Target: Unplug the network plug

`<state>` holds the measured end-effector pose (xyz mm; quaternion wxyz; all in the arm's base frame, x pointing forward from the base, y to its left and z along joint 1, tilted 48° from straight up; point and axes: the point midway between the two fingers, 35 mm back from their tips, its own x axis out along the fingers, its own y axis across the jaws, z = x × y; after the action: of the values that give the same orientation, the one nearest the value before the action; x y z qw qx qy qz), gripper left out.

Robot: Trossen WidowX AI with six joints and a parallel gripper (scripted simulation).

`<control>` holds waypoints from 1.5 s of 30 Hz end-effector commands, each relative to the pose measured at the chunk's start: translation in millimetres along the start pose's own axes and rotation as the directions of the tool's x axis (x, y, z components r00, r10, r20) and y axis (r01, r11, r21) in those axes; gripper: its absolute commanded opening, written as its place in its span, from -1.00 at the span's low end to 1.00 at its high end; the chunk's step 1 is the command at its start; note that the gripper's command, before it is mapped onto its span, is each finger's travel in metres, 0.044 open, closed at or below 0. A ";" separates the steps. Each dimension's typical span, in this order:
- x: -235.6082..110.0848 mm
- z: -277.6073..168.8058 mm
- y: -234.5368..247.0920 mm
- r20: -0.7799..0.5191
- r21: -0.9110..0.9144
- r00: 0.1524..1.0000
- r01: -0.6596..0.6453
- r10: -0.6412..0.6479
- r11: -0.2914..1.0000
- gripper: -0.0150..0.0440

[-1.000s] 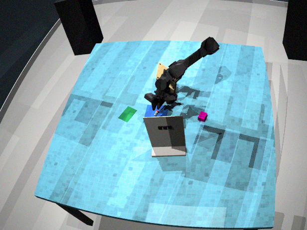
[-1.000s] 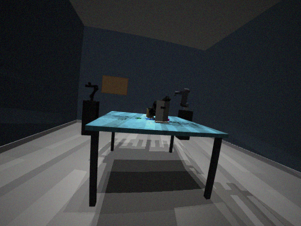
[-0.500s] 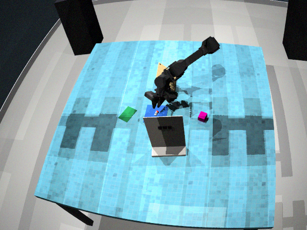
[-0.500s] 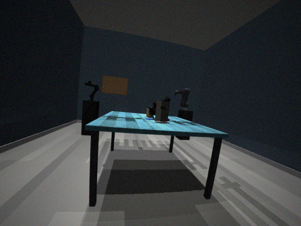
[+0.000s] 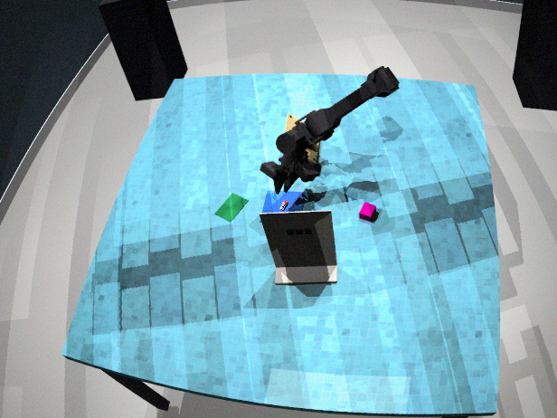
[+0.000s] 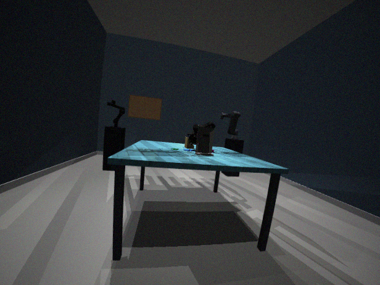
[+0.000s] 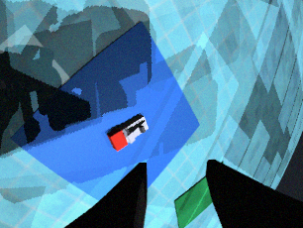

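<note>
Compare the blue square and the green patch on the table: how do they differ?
The blue square is bigger than the green patch. The blue square carries the plug; the green patch carries nothing. The blue square sits just behind the upright panel, below the gripper; the green patch lies off to one side. Both lie flat.
</note>
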<state>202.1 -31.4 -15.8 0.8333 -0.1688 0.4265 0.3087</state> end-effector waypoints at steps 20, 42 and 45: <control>-26.9 0.1 -18.0 0.002 -0.005 1.000 0.002 -0.002 1.000 0.04; -56.3 -0.6 -29.8 0.008 -0.004 1.000 0.002 -0.002 1.000 0.04; -54.5 -1.3 -30.6 0.003 0.001 1.000 -0.001 0.001 1.000 0.04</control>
<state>196.7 -73.2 27.0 0.8342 -0.1687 0.4247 0.3087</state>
